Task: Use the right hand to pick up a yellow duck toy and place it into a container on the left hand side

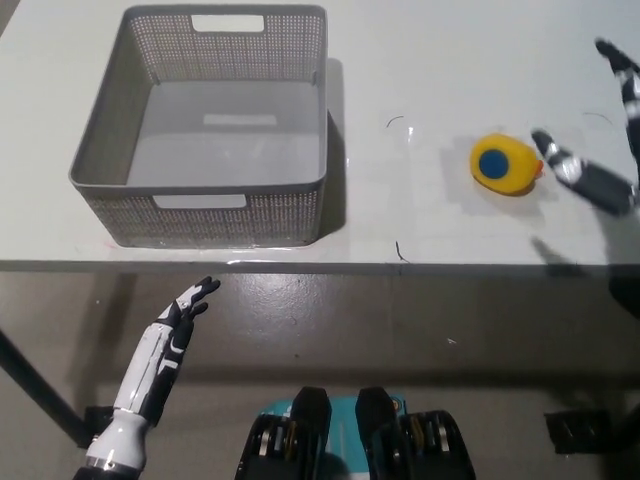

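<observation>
The yellow duck toy [506,164], with a blue spot on top and an orange beak, lies on the white table [420,230] right of centre. My black right hand [603,150] hovers open at the right edge, just right of the duck, one finger close to its beak and another raised toward the far right corner. It holds nothing. The grey mesh basket [100,150] stands at the table's left with nothing inside. My white left hand [170,335] rests open below the table's front edge at the lower left.
The table's front edge [320,264] runs across the middle of the picture, with dark floor below it. A few small dark marks [398,122] dot the table between basket and duck.
</observation>
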`<state>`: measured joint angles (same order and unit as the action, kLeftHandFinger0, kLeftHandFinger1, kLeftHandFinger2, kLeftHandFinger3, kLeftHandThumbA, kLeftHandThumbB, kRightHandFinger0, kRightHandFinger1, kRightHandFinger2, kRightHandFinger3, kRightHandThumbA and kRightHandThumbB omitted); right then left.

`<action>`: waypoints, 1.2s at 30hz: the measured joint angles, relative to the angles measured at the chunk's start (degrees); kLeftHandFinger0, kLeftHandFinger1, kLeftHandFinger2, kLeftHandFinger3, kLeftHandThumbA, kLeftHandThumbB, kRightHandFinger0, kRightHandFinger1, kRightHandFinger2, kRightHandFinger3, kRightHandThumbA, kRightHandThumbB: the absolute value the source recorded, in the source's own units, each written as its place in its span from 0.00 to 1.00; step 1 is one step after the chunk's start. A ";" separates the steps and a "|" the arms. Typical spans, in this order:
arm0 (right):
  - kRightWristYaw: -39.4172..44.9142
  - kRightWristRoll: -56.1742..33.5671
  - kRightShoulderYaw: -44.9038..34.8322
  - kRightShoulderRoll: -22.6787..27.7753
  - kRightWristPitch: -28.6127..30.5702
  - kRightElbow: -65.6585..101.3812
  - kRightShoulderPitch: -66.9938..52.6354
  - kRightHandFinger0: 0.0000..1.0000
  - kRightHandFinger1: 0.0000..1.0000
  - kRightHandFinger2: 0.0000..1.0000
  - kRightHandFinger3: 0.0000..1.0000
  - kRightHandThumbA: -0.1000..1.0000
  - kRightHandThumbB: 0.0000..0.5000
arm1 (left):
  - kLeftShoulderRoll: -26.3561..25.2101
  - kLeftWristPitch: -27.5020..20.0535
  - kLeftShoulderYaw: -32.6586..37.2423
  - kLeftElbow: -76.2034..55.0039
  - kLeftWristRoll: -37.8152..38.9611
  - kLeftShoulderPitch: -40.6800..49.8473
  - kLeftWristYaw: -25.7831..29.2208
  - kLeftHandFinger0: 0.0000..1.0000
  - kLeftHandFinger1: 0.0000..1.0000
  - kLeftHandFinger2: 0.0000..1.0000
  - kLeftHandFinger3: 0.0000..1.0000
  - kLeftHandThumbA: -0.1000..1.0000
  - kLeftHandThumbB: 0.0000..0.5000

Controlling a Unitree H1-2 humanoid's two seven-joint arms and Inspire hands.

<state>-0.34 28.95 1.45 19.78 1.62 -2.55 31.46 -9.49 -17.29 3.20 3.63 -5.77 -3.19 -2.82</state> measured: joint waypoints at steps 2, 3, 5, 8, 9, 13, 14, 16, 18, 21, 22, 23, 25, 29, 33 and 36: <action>1.15 0.51 1.31 0.63 -1.43 -4.20 4.26 1.00 1.00 1.00 1.00 0.75 1.00 | -0.06 -0.01 -0.08 -0.02 0.00 0.27 0.00 1.00 1.00 1.00 1.00 1.00 1.00; 1.37 0.58 1.61 0.68 -1.71 -4.98 4.98 1.00 1.00 1.00 1.00 0.78 1.00 | -0.08 -0.01 -0.09 -0.03 0.00 0.32 0.00 1.00 1.00 1.00 1.00 1.00 1.00; 2.90 0.81 3.49 0.90 -3.16 -12.09 10.20 1.00 1.00 1.00 1.00 0.83 1.00 | -0.32 0.00 -0.27 -0.33 0.07 0.66 -0.06 1.00 1.00 1.00 1.00 1.00 1.00; 4.88 0.83 5.98 1.11 -4.29 -20.98 15.72 1.00 1.00 1.00 1.00 0.81 1.00 | -0.68 -0.01 -0.45 -1.04 0.46 0.81 -0.28 1.00 1.00 1.00 1.00 1.00 1.00; 5.32 0.83 6.38 1.19 -4.45 -22.29 16.49 1.00 1.00 1.00 1.00 0.79 1.00 | -0.75 -0.01 -0.46 -1.22 0.54 0.81 -0.33 1.00 1.00 1.00 1.00 1.00 1.00; 8.59 0.70 9.04 1.32 -5.24 -32.46 22.15 1.00 1.00 1.00 1.00 0.80 1.00 | -1.00 -0.02 -0.61 -1.43 1.01 0.87 -0.67 1.00 1.00 1.00 1.00 1.00 1.00; 9.94 0.70 10.29 1.35 -5.39 -35.93 23.99 1.00 1.00 1.00 1.00 0.83 1.00 | -0.99 -0.03 -0.61 -1.43 1.11 0.89 -0.86 1.00 1.00 1.00 1.00 1.00 1.00; 11.86 0.76 12.27 1.47 -5.63 -40.51 26.42 1.00 1.00 1.00 1.00 0.88 1.00 | -0.99 -0.03 -0.62 -1.42 1.17 0.89 -1.04 1.00 1.00 1.00 1.00 1.00 1.00; 13.26 0.85 14.05 1.52 -5.78 -44.28 28.40 1.00 1.00 1.00 1.00 0.90 1.00 | -0.99 -0.02 -0.63 -1.43 1.23 0.89 -1.10 1.00 1.00 1.00 1.00 1.00 1.00; 15.95 1.24 17.25 1.60 -5.96 -50.07 31.65 1.00 1.00 1.00 1.00 0.90 0.97 | -0.99 -0.03 -0.67 -1.43 1.27 0.89 -1.15 1.00 1.00 1.00 1.00 1.00 1.00; 16.69 1.42 18.27 1.60 -6.05 -51.25 32.35 1.00 1.00 1.00 1.00 0.87 0.97 | -0.99 -0.03 -0.72 -1.43 1.28 0.89 -1.16 1.00 1.00 1.00 1.00 1.00 1.00; 17.48 1.67 19.47 1.60 -6.14 -52.41 33.04 1.00 1.00 1.00 1.00 0.86 0.99 | -0.99 -0.03 -0.76 -1.43 1.28 0.89 -1.16 1.00 1.00 1.00 1.00 1.00 1.00; 19.95 2.11 22.07 1.52 -6.55 -55.82 34.83 1.00 1.00 1.00 1.00 0.83 1.00 | -0.99 -0.03 -0.82 -1.43 1.28 0.90 -1.17 1.00 1.00 1.00 1.00 1.00 1.00; 23.31 2.84 25.39 1.52 -6.78 -60.38 37.68 1.00 1.00 1.00 1.00 0.83 1.00 | -0.99 -0.02 -1.03 -1.43 1.28 1.07 -1.16 1.00 1.00 1.00 1.00 1.00 1.00; 26.36 3.26 27.30 1.55 -6.79 -62.00 38.93 1.00 1.00 1.00 1.00 0.88 1.00 | -0.99 -0.02 -1.14 -1.44 1.27 1.25 -1.16 1.00 1.00 1.00 1.00 1.00 1.00; 28.45 3.31 28.38 1.55 -6.73 -62.51 39.34 1.00 1.00 1.00 1.00 0.89 1.00 | -0.99 -0.02 -1.25 -1.53 1.26 1.58 -1.16 1.00 1.00 1.00 1.00 1.00 1.00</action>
<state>28.12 32.26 29.83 21.33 -5.11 -65.06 70.81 -10.49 -17.31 1.95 2.11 -4.51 -1.61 -3.98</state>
